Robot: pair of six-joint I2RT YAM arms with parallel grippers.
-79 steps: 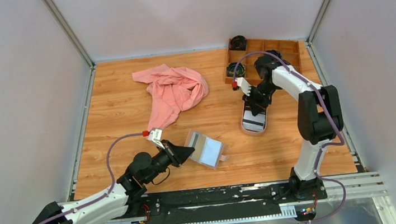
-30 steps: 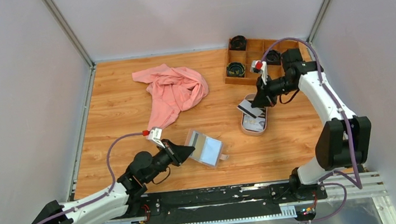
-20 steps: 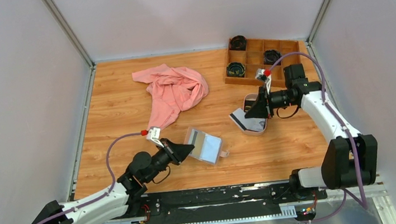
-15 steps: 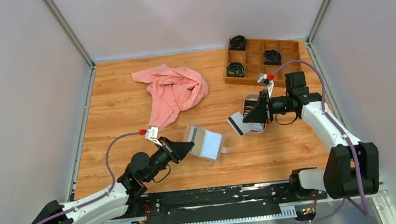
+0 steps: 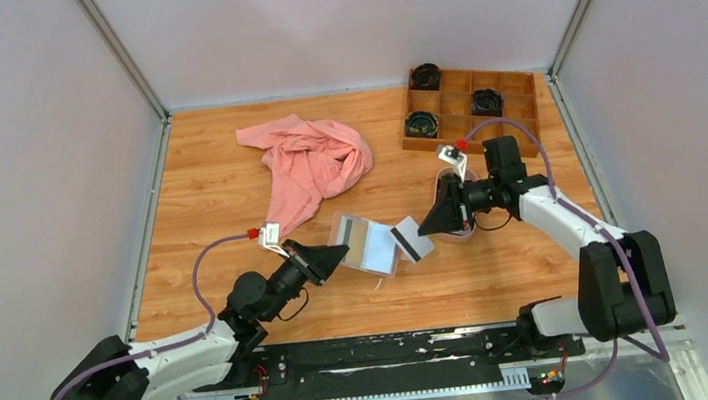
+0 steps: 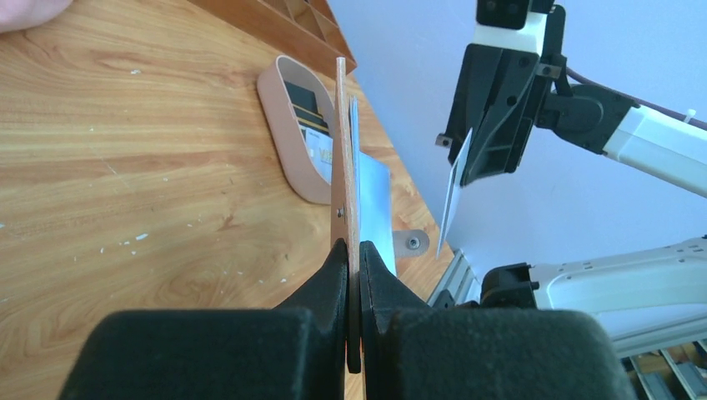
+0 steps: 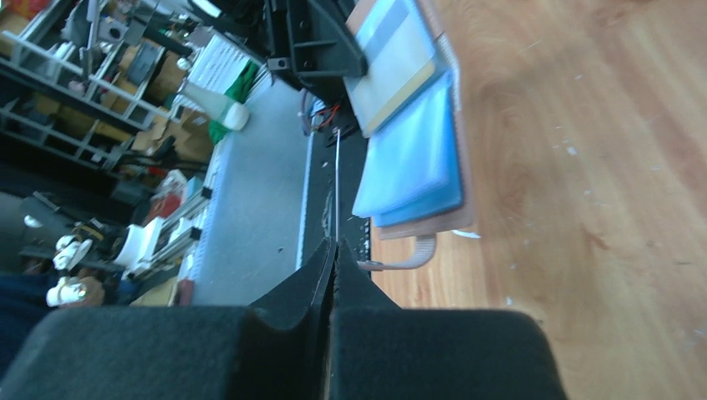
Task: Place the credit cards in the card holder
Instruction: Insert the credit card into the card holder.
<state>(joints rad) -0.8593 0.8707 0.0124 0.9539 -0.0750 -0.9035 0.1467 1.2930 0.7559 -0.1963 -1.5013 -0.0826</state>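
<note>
My left gripper (image 5: 339,252) (image 6: 352,246) is shut on the near edge of the card holder (image 5: 366,242) (image 6: 342,142), a tan wallet held open and lifted, with its light blue pockets (image 7: 413,158) facing my right gripper. My right gripper (image 5: 425,224) (image 7: 334,246) is shut on a whitish credit card with a dark stripe (image 5: 413,241) (image 6: 453,196), held just right of the holder's open side and apart from it. In the right wrist view the card (image 7: 336,183) shows edge-on. More credit cards (image 6: 313,112) lie in the oval pinkish tray (image 6: 283,125).
The oval tray (image 5: 462,235) sits partly under my right arm. A wooden compartment box (image 5: 470,106) with dark coils stands at the back right. A pink cloth (image 5: 311,165) lies bunched at the back left. The holder's snap tab (image 6: 412,242) hangs loose.
My right gripper lifted a card out of the tray and carried it left, up to the holder. My left gripper raised the holder and shifted it slightly back.
</note>
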